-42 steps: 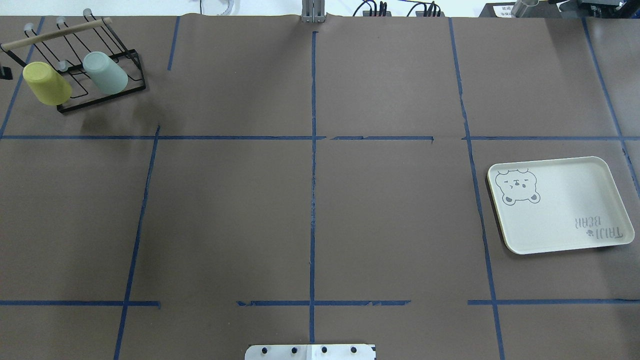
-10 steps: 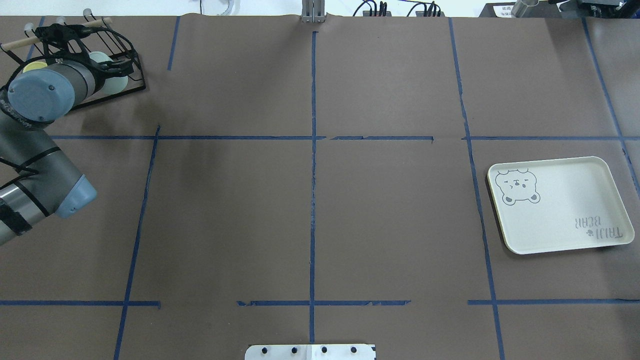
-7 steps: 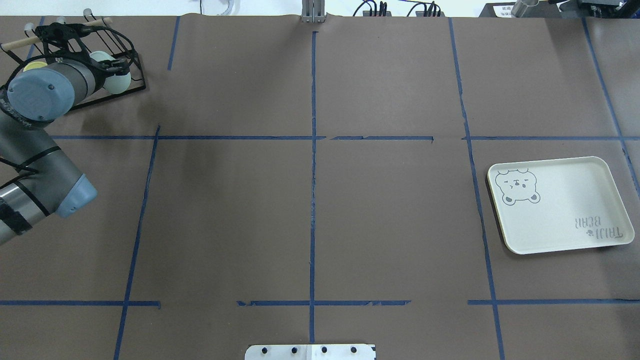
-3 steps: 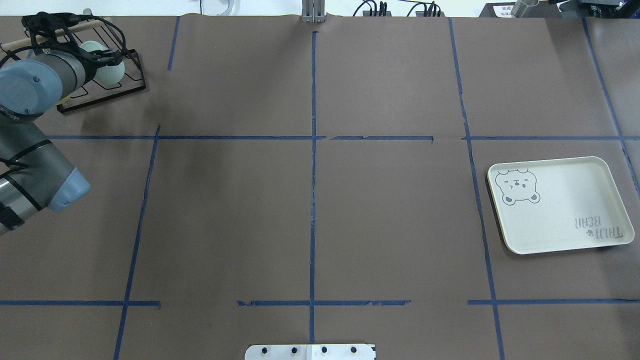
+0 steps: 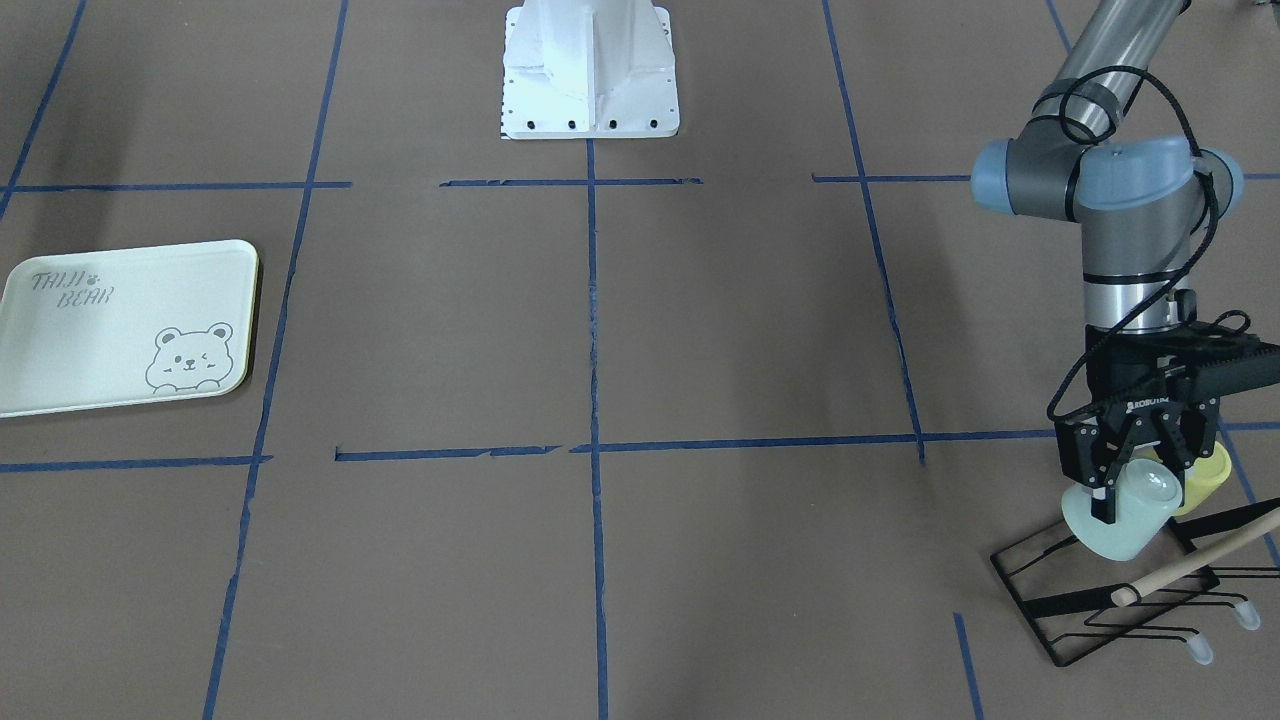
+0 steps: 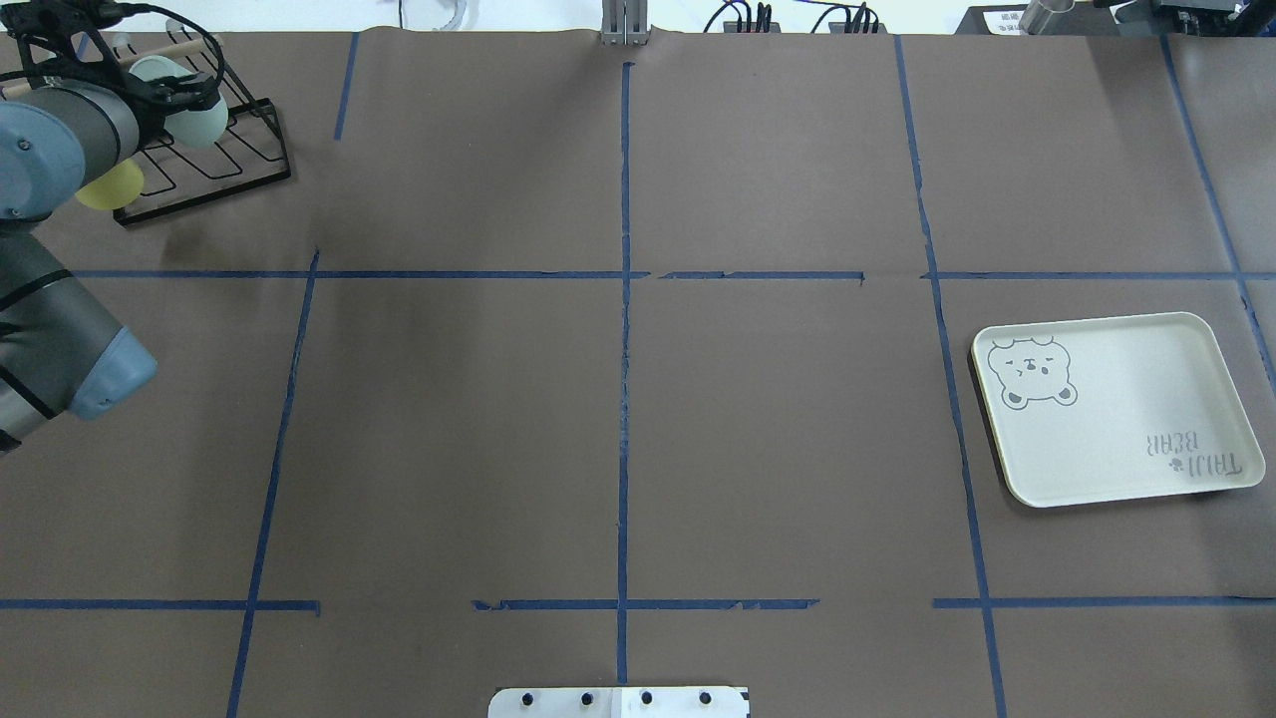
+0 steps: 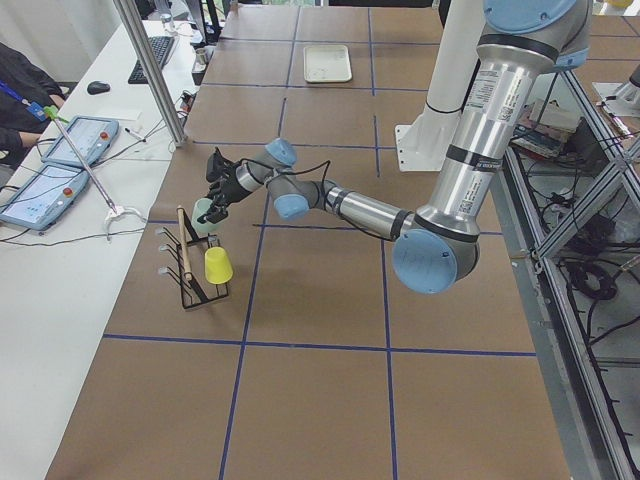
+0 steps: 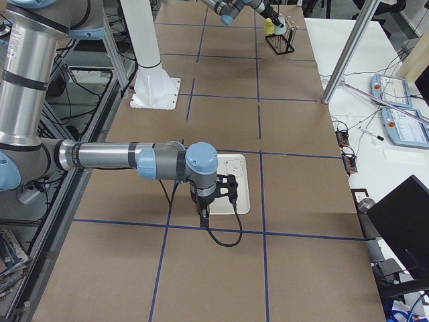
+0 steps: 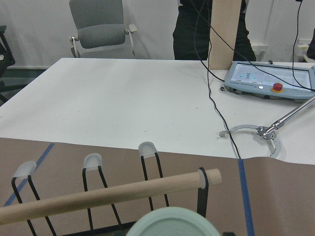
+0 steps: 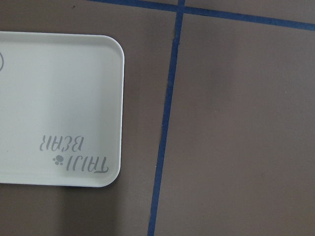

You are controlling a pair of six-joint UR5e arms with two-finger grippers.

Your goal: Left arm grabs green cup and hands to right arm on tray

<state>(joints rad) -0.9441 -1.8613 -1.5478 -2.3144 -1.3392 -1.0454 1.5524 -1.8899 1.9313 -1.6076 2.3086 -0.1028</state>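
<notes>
— Green cup (image 5: 1125, 525): where was it?
— On my feed, the counter (image 5: 700, 330) carried the tray (image 5: 60, 340), well apart from it. My left gripper (image 5: 1140, 485) was clamped on the cup's sides, holding it tilted over the wire rack (image 5: 1080, 600), beside the yellow-green cup (image 5: 1205, 475).
— Right gripper (image 8: 204, 215)?
— Beside the tray; how wide, I couldn't tell.

The surface (image 5: 740, 320) is brown, gridded with blue tape. The tray (image 5: 90, 350) is pale cream with a grey bear and grey lettering. The green cup (image 5: 1115, 525) is pale mint, the other cup (image 5: 1210, 470) yellow-green, the rack (image 5: 1075, 603) black.
</notes>
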